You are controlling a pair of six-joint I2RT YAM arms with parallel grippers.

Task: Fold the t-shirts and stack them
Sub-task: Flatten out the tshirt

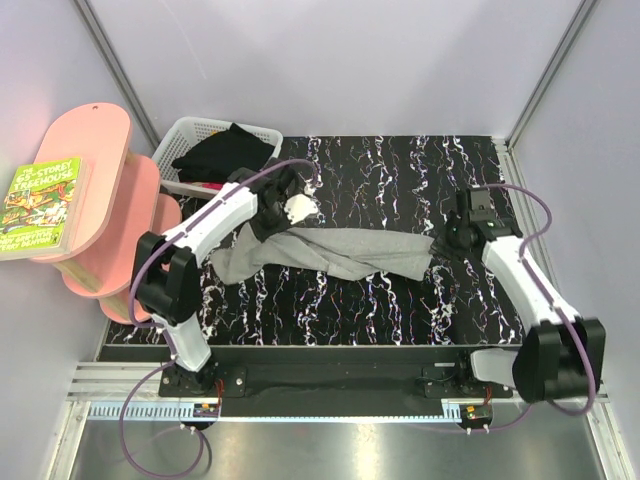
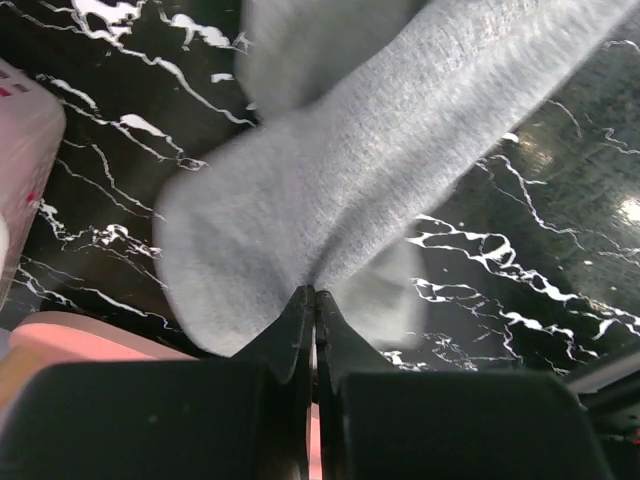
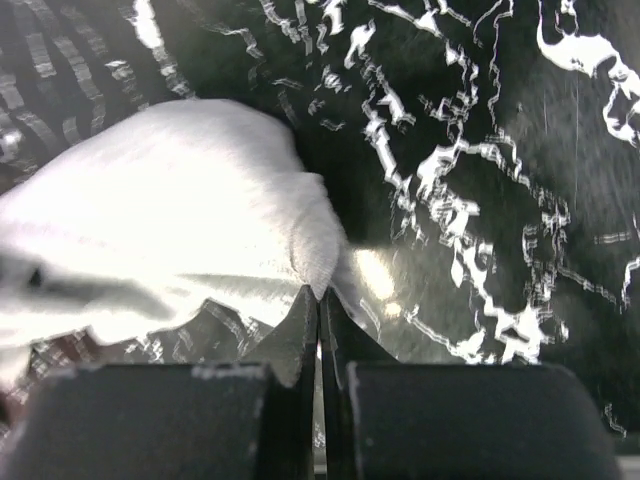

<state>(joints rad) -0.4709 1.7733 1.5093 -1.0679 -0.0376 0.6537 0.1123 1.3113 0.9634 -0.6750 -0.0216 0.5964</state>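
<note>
Your black marbled table [image 1: 400,170] shows bare surface on both sides of the grey t-shirt [image 1: 340,252], towards the far edge and towards the near edge. The shirt stretches as a bunched band between your two arms, across the table's middle, and its left end spreads out near the table's left edge. A pink shelf [image 1: 100,150] stands just off that left edge. A white basket [image 1: 190,135] sits at the far left corner and holds the black t-shirt [image 1: 225,150]. A book [image 1: 40,205] lies on the shelf. Your left gripper [image 2: 315,296] is clamped tight on a grey fold. Your right gripper [image 3: 320,293] pinches the shirt's other end, jaws closed on cloth.
</note>
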